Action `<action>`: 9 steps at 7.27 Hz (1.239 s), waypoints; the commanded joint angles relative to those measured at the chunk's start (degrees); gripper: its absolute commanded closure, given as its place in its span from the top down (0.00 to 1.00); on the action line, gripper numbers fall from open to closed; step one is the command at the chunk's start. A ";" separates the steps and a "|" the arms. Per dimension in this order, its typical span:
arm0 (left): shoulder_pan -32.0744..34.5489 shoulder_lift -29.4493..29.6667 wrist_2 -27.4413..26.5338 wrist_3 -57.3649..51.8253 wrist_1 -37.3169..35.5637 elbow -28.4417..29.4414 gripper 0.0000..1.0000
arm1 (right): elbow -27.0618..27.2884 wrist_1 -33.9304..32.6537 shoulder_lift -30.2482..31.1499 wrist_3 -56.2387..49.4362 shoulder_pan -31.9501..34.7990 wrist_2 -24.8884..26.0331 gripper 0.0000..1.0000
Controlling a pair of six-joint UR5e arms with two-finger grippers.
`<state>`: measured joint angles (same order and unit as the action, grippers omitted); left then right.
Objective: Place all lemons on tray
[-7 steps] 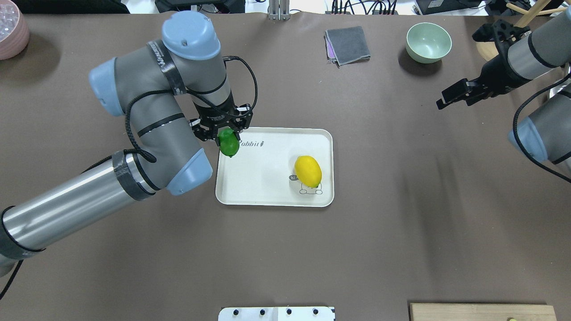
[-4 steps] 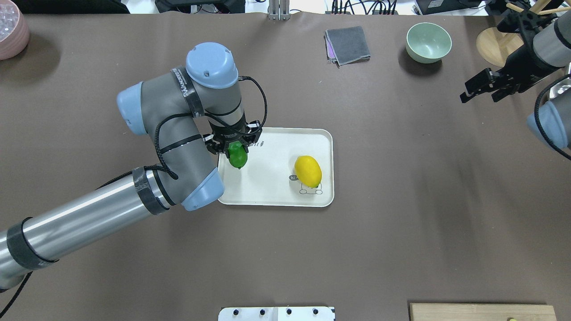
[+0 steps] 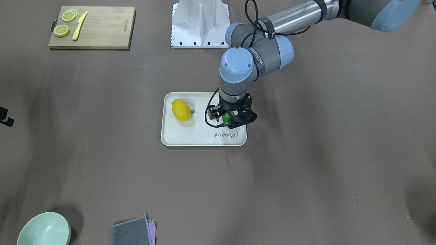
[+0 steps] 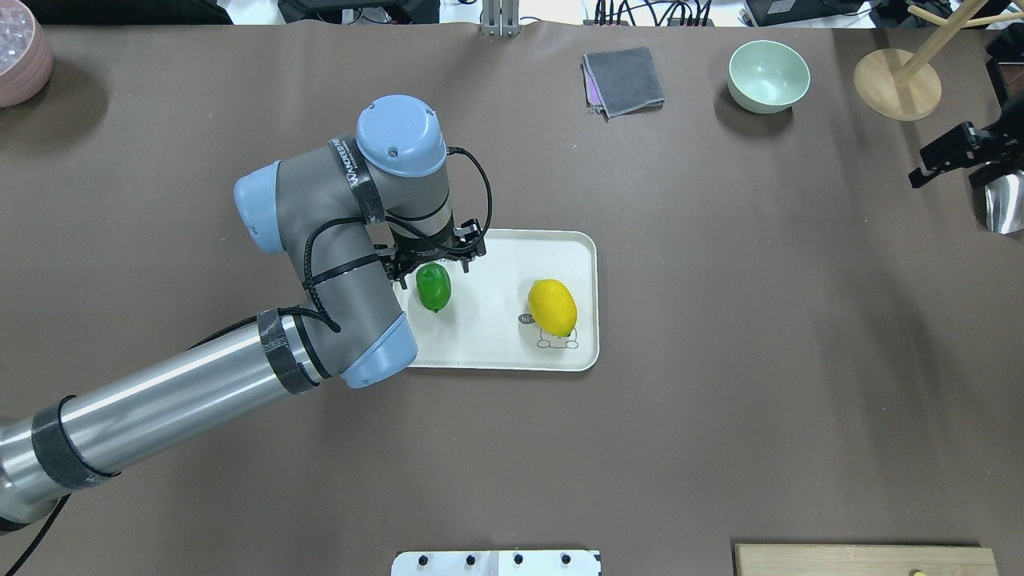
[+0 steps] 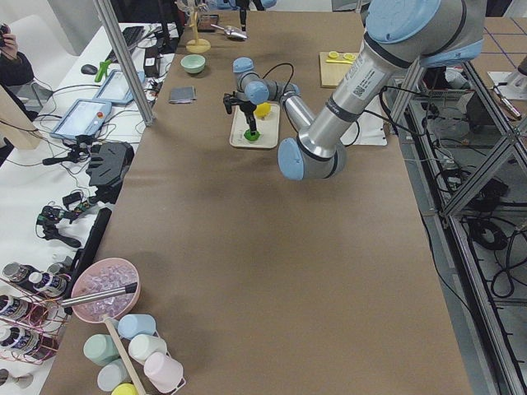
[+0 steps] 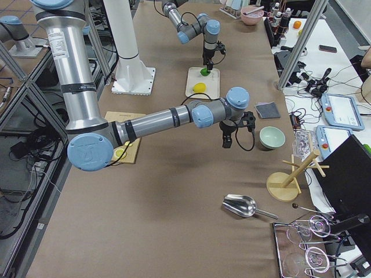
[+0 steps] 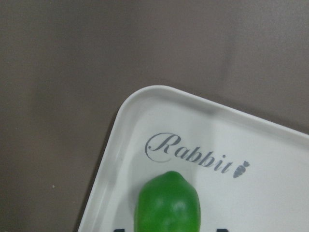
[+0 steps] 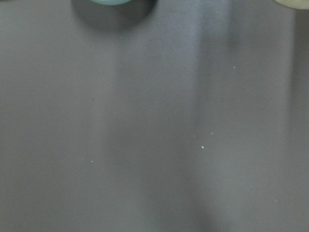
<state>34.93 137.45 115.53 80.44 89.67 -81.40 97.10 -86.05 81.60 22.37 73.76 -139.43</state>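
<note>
Glossy green lemon [image 4: 433,286], bigger yellow lemon [image 4: 552,307], on cream tray [image 4: 480,340]; left gripper [image 4: 434,262] above green, grip unclear

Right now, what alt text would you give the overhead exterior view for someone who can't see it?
The left arm's tool is right at a green lemon at the left end of a cream tray; a yellow lemon lies toward its right end.

We take this for a robotics lab — a robot arm [image 6: 156,121] reaches over a long brown-covered table [image 4: 720,400] beside a white mounting pedestal [image 3: 199,23]; aluminium framing [image 5: 123,62] stands along the edges. On the side benches we see tablets [image 6: 341,110]; cables [image 5: 492,234] trail over the floor below — bench gear throughout.
</note>
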 commanded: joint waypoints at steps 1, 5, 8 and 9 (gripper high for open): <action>2.06 -0.43 1.18 -2.11 -0.72 -1.38 0.98 | 2.65 -0.26 5.04 -0.83 1.90 -0.23 0.99; 16.36 -18.23 12.84 -23.15 -2.14 -13.42 0.98 | 3.62 -0.26 10.06 -6.02 5.16 2.40 0.99; 27.53 -35.87 15.95 -43.12 -1.26 -17.73 0.98 | 3.80 -3.33 10.33 -6.89 8.67 2.41 0.99; 30.17 -39.77 18.13 -47.87 -1.69 -17.83 0.98 | 3.71 -4.90 10.25 -6.98 9.81 3.02 1.00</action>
<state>61.17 103.65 131.50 39.22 88.18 -98.56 100.89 -89.20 91.83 15.73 82.01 -136.90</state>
